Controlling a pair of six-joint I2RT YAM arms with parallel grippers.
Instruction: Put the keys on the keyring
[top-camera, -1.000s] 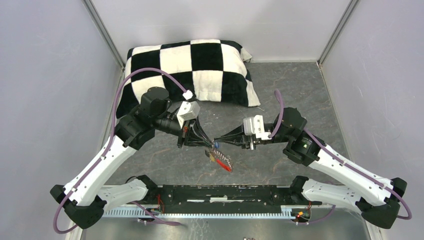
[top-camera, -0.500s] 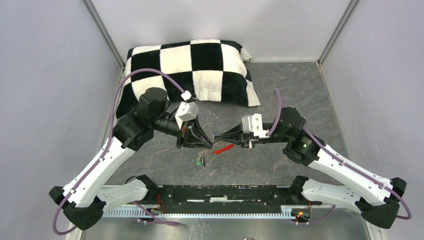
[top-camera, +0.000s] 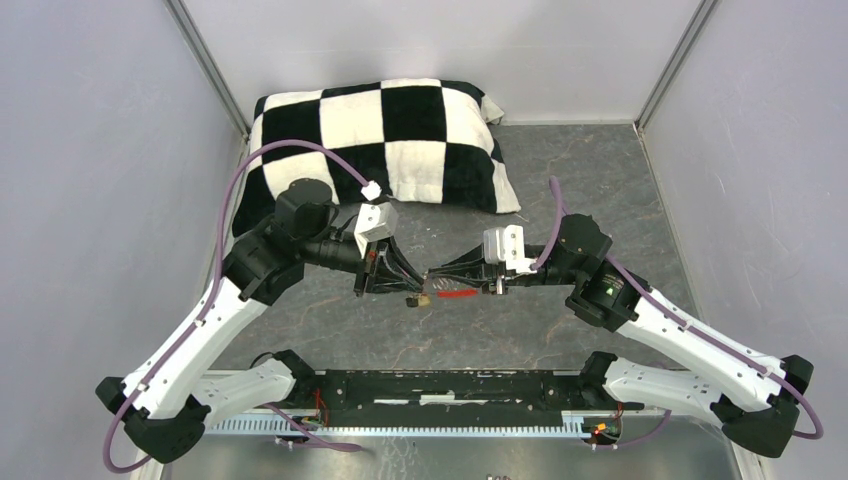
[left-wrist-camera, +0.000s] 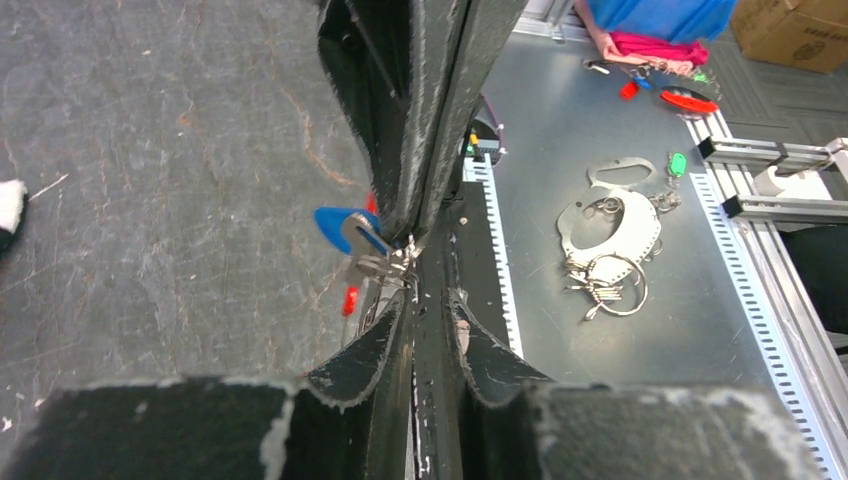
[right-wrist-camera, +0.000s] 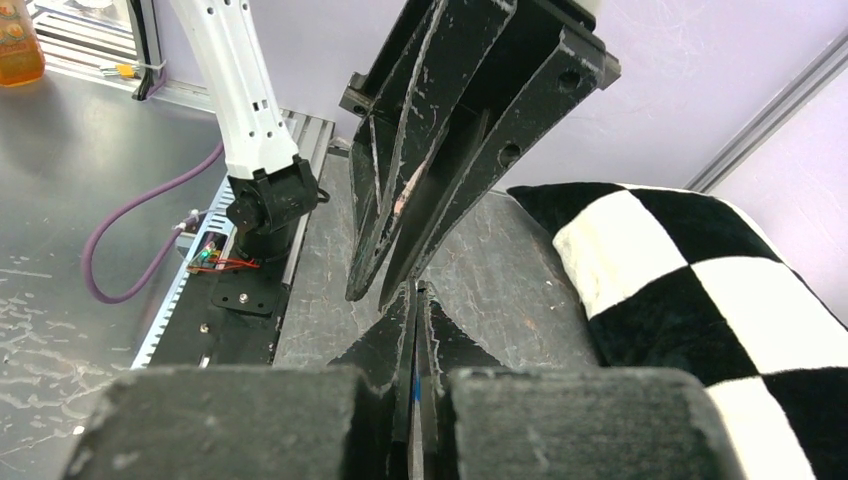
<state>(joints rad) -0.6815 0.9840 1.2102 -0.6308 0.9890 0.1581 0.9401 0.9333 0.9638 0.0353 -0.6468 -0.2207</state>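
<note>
Left tool (top-camera: 412, 291): fingers parted a little, tips right at the keyring (left-wrist-camera: 388, 263); contact cannot be told.
Right tool (top-camera: 430, 279): fingers pressed together, pinching the blue key (left-wrist-camera: 333, 224) at the very tips, meeting the left tool tip to tip at frame centre.
Keys: the blue key and keyring hang above the table (top-camera: 580, 180) at that meeting point; the red key (top-camera: 459, 293) juts out just below the right tool.
Pillow (top-camera: 385, 135): upper centre, its lower edge near the left tool's wrist.
Open room: bare table at upper right beside the pillow, and a band between the tools and the black rail (top-camera: 450, 385) at the bottom.
Edges: walls close off the left, right and top.
</note>
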